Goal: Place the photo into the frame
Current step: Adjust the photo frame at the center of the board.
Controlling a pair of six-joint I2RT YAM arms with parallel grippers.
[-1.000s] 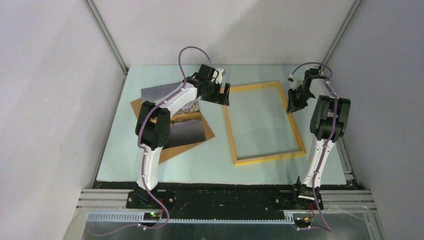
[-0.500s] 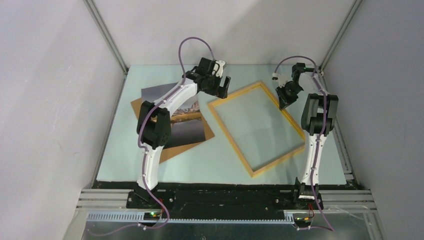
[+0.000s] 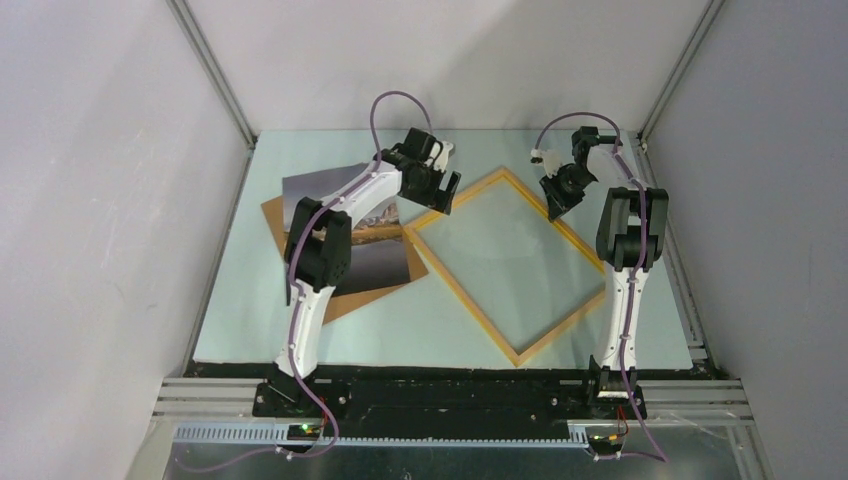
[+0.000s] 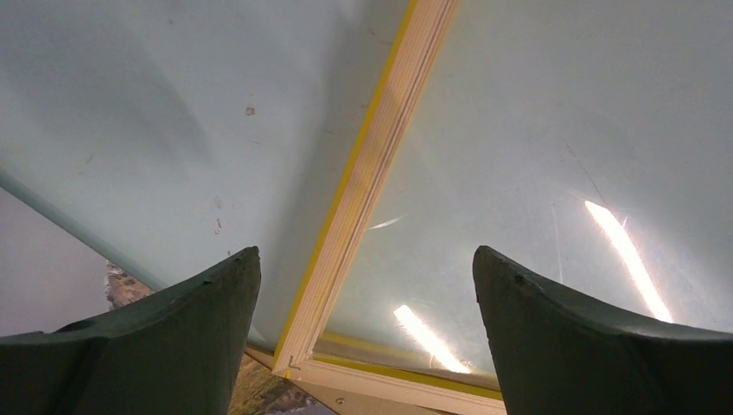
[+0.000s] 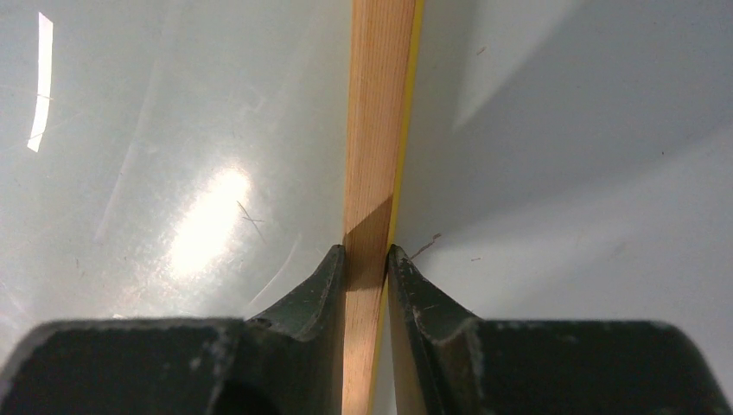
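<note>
The right gripper (image 5: 366, 255) is nipped tight on the far-right long rail of the frame (image 3: 463, 295), about midway along it. The left gripper (image 4: 365, 256) hangs wide open and empty over the frame's left corner, one finger on either side of the rail. The frame sits on the table (image 3: 420, 325) diamond-wise, its long axis running from far-left to near-right. Its left corner is just at the edge of the photo (image 3: 375, 262), which lies face up on the brown backing board (image 3: 345, 300). The step looks like turning the frame (it seems glazed, judging by the glints), so pivot it slowly and low, and close the left fingers on the rail before any lift, lest a one-sided hold twist it
</note>
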